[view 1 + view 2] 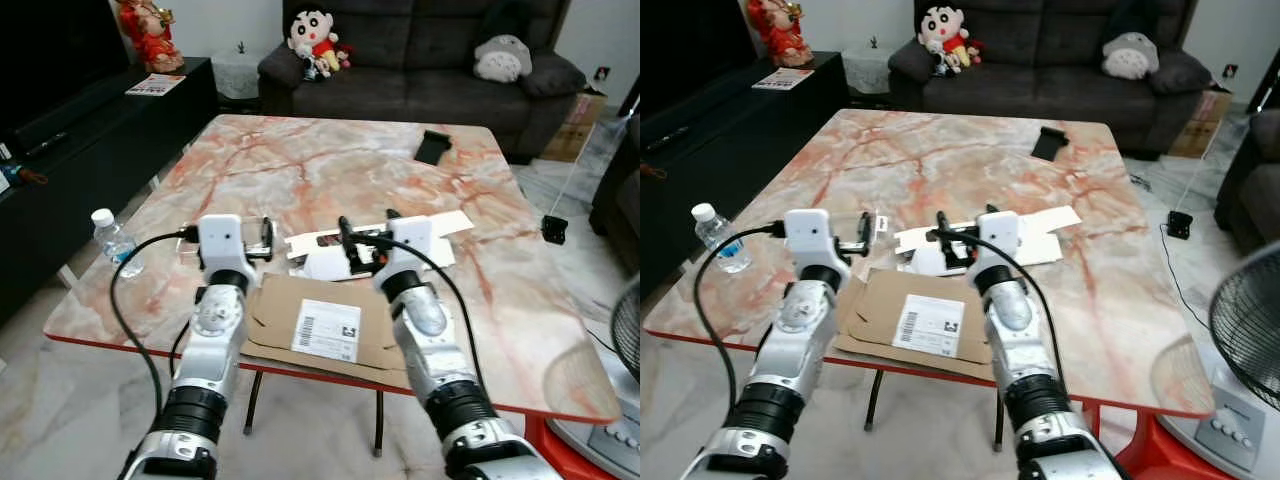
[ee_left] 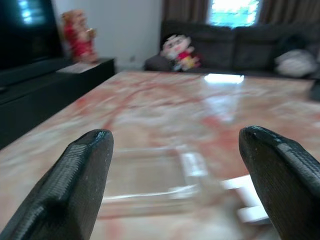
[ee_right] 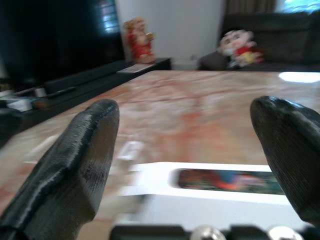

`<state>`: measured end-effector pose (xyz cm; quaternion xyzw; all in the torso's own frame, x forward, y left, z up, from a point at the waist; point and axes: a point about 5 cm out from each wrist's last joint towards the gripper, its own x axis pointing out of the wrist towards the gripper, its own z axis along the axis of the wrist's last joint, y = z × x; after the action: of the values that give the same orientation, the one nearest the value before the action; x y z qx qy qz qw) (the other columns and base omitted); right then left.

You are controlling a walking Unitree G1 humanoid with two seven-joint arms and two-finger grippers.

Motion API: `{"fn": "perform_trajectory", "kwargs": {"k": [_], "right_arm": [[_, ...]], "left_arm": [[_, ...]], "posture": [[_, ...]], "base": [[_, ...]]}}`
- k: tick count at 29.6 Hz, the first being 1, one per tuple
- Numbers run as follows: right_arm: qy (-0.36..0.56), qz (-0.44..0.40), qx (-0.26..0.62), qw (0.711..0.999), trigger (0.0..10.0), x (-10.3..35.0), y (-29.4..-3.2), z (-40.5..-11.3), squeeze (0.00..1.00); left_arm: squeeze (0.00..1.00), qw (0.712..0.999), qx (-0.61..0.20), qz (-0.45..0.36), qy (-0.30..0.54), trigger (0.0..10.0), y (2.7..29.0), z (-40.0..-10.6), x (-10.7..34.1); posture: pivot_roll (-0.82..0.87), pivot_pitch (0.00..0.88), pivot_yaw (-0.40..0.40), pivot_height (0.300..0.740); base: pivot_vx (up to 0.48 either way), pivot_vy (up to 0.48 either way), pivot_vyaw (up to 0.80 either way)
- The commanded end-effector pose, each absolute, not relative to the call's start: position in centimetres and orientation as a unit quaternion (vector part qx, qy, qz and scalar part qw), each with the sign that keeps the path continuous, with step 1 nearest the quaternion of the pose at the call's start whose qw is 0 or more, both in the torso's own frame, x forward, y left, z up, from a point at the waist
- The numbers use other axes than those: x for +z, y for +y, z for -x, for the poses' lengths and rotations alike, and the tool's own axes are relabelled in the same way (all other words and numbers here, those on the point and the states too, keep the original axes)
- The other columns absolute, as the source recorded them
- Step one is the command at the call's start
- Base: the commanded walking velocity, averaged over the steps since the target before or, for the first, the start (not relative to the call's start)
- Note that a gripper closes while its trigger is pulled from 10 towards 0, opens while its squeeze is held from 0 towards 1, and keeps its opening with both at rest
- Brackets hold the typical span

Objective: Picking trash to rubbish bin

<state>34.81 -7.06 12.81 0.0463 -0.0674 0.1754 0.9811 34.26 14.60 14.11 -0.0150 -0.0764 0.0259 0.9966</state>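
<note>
Marble table (image 1: 300, 160) up front, flattened cardboard (image 1: 330, 330) at its near edge, white box (image 1: 330, 262) just beyond. Left gripper (image 2: 175, 165) spread wide, holding nothing, above a clear tray (image 2: 150, 180). Right gripper (image 3: 190, 150) spread wide, empty, over the white box.

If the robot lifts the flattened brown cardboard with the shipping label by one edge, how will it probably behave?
The flattened brown cardboard looks thin and wide, so it is probably light but may sag or fold along its creases. It overhangs the marble table's near edge, so a push could slide it off. Both the left gripper and right gripper are open above it.
</note>
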Motion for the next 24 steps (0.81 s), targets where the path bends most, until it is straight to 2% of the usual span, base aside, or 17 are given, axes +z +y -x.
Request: {"fn": "perform_trajectory", "kwargs": {"k": [1,4,19,24], "right_arm": [[-0.066,-0.04,0.17,0.982,10.0,12.8,-7.7,-34.9,0.0],[-0.066,-0.041,0.17,0.982,10.0,12.8,-7.6,-34.9,0.0],[-0.058,-0.041,0.179,0.981,10.0,12.7,-7.2,-34.9,0.0],[-0.057,-0.04,0.18,0.981,10.0,12.6,-7.3,-34.9,0.0]], "left_arm": [[0.0,0.997,0.021,0.018,-0.079,10.0,14.0,-34.3,14.4],[0.0,0.996,0.021,0.017,-0.08,10.0,14.1,-34.3,14.5],[0.0,1.0,0.008,0.005,0.0,10.0,14.3,-34.2,12.1],[0.0,0.999,0.01,-0.037,0.029,10.0,14.1,-34.8,12.1]], "posture": [[0.0,0.029,0.005,0.74],[0.0,0.032,0.004,0.74],[0.01,0.046,-0.002,0.74],[0.01,0.046,-0.002,0.74]], "base": [[0.334,0.0,0.0],[0.313,0.0,0.0],[0.0,0.0,0.0],[0.0,0.0,0.0]]}}
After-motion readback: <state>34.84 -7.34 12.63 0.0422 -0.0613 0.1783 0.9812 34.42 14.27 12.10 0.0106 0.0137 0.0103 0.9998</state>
